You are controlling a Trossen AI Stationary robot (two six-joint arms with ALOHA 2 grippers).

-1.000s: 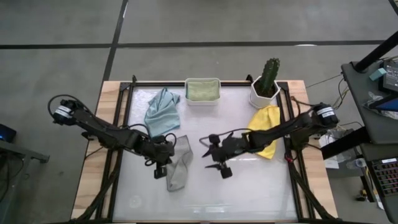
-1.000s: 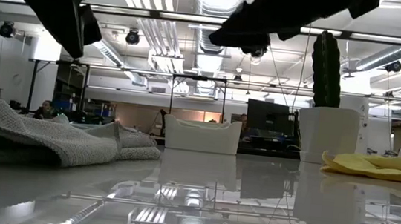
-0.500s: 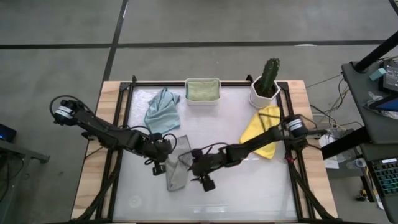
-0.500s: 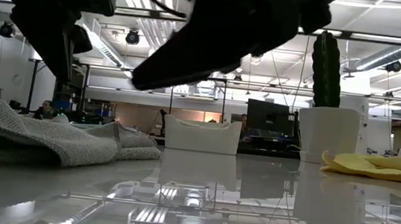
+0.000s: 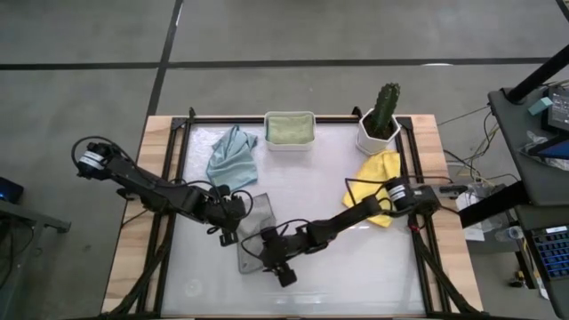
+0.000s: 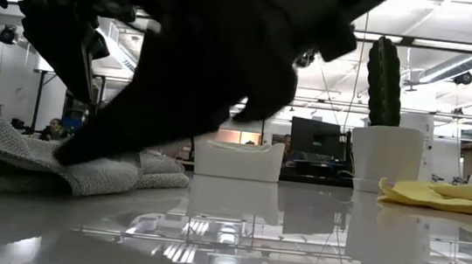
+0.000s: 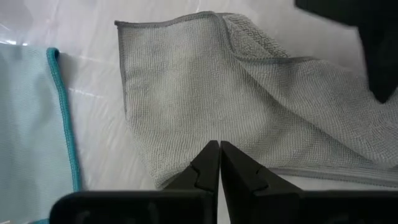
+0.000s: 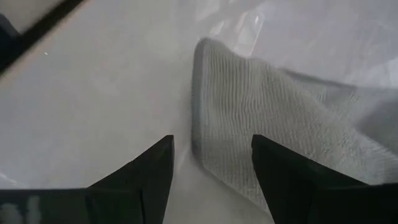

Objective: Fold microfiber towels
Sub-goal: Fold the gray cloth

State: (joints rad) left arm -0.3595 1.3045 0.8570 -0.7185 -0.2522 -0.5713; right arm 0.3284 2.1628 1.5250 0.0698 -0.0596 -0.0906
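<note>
A grey microfiber towel [image 5: 254,233], partly folded over, lies flat on the table's left half. My left gripper [image 7: 219,149] hovers shut just above its left side [image 5: 235,229]. My right gripper [image 8: 211,140] is open and low at the towel's near end [image 5: 260,253], one finger on each side of the towel's edge [image 8: 198,106]. A pale blue-grey towel [image 5: 231,158] lies crumpled at the far left. Near the right edge is a yellow towel [image 5: 378,185], and a sage green one [image 5: 290,127] sits in the tub. My right gripper comes in slanting down from the table's right toward the grey towel's near end [image 6: 83,169]. Whether its fingers [image 8: 155,168] touch the cloth, I cannot tell.
A white tub [image 5: 290,147] stands at the far edge. Beside it, at the far right, is a cactus in a white pot [image 5: 380,120]. A black frame [image 5: 178,178] runs along the table's sides. The glossy surface lies bare at the near right [image 5: 364,267].
My right gripper has swept from the table's middle toward the left and near edges, sinking to the grey towel's near end with its fingers still open. The grey towel lies as it did.
</note>
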